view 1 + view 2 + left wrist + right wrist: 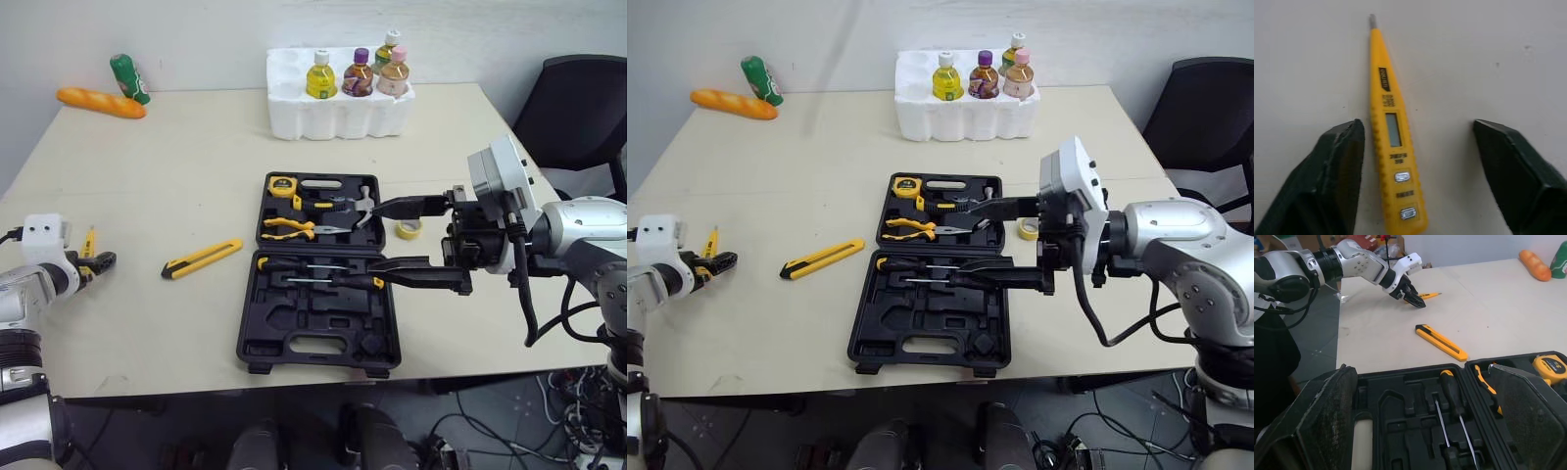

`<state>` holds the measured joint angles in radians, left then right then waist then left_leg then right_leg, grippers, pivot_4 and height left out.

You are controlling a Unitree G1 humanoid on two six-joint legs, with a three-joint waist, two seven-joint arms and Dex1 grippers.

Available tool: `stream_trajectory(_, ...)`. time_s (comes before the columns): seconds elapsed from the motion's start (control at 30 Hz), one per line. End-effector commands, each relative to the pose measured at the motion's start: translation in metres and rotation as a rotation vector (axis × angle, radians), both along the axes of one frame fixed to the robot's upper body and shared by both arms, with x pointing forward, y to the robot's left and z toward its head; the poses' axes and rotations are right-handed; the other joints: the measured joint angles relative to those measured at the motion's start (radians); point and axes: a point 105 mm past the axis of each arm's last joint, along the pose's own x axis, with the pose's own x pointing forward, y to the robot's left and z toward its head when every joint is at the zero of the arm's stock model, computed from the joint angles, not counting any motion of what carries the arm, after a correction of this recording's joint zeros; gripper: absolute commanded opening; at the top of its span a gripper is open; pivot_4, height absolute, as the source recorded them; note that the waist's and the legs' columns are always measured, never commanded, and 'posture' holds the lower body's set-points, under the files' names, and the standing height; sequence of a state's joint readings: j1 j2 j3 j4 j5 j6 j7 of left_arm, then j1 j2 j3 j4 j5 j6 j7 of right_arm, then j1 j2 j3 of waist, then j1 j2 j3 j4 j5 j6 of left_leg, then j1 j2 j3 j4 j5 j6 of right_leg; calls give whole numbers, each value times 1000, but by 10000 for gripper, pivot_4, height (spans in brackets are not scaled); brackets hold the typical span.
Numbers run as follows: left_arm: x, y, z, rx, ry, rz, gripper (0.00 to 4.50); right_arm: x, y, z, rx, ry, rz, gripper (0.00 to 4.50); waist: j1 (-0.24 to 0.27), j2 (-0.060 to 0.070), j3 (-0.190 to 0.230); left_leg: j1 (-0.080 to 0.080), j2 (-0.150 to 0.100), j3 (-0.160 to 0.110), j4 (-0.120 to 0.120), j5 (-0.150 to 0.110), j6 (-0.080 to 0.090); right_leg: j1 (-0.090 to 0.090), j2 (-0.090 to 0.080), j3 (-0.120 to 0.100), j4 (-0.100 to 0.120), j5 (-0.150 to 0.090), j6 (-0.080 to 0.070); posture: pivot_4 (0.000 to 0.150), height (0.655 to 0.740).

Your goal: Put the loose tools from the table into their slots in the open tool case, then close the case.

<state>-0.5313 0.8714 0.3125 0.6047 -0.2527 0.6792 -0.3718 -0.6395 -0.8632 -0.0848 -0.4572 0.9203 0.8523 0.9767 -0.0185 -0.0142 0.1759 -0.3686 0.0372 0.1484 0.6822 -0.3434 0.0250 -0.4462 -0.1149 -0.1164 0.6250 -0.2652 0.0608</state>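
Note:
The open black tool case (294, 345) lies mid-table with a tape measure (282, 185), pliers (287, 228), a hammer (362, 206) and two screwdrivers (313, 266) in its slots. A yellow utility knife (201, 258) lies loose to the case's left. A yellow tape roll (409, 229) sits at its right. At the far left, a yellow tester pen (1393, 142) lies on the table between the fingers of my open left gripper (1416, 125), untouched. My right gripper (377, 243) hovers wide open over the case's right side, holding nothing.
At the back stands a white foam tray (338, 117) holding several bottles. A baguette (101, 102) and a green bottle (129, 78) lie at the back left. A black chair (578, 108) stands off the table's right edge.

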Motion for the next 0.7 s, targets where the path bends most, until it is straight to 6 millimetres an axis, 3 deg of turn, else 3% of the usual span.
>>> stream_trajectory(0.03,-14,5,-26,2,90,35,19158,-12,-4,1,-4,0,25,45000,0,0,0,0,0,0,0,0,0,0,0,0,0,0,0,1500,7367)
stream_trajectory(0.13,-17,8,-27,-5,86,48,5521,-13,-11,-3,-12,12,12,45000,-7,1,0,1,0,0,0,0,0,0,0,1,0,0,0,1500,7367)
stream_trajectory(0.33,-24,16,-17,11,57,52,4854,-14,-11,-3,1,11,16,45000,-13,1,0,2,1,1,-1,0,0,0,0,1,1,0,0,1500,7367)
stream_trajectory(0.5,-13,13,24,131,-59,-71,4854,-8,-15,-4,-9,3,-5,45000,-9,0,0,1,1,1,-1,0,0,-1,0,1,0,0,0,1500,7367)
stream_trajectory(0.6,1,-27,58,171,-143,-331,4854,-2,-21,-5,-40,-6,-30,45000,-3,-1,1,-1,1,0,0,0,0,-1,0,0,-1,0,0,1500,7367)
stream_trajectory(0.7,-5,-91,82,135,-189,-683,4854,1,-29,-4,-57,-9,-71,45000,16,-1,0,-2,0,-1,0,-1,0,-1,-1,-1,-3,0,0,1500,7367)
